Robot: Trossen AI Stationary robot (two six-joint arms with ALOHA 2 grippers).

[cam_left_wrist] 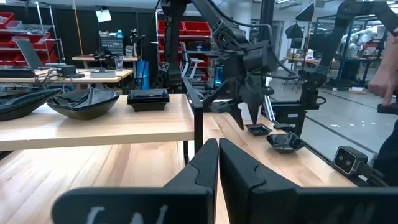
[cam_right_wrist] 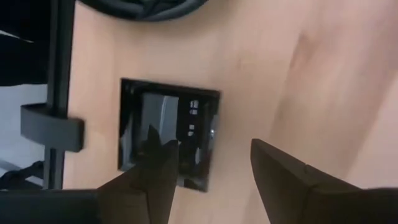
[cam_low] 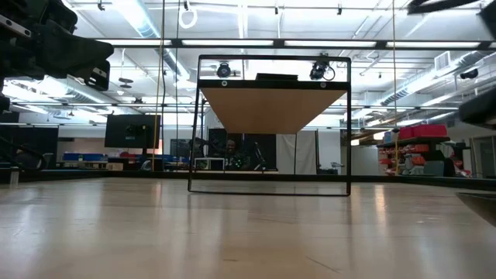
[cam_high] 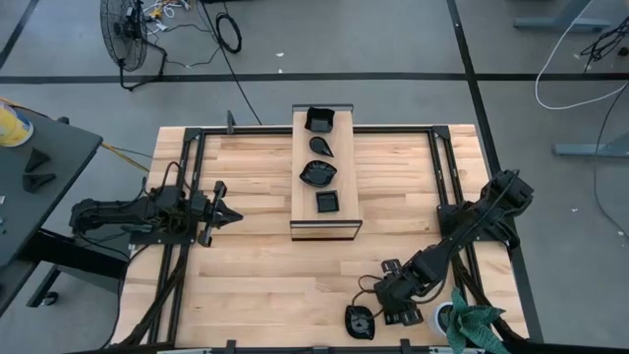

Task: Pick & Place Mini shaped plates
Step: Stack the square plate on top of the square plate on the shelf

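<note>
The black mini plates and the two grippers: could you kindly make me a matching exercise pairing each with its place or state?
1 left gripper
2 right gripper
3 teardrop-shaped glossy black plate
4 rounded black plate

A open, above a small square black plate
B on the long light wooden board
C shut, beside the board
D on the wooden tabletop, near the right gripper

Pairs: 1-C, 2-A, 3-B, 4-D

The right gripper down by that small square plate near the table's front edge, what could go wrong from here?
The right gripper is open, with one finger over the square plate and the other on bare wood, so closing may pinch only the rim and the glossy plate may slip. The plate also sits close to the table frame, which the fingers could strike.
</note>
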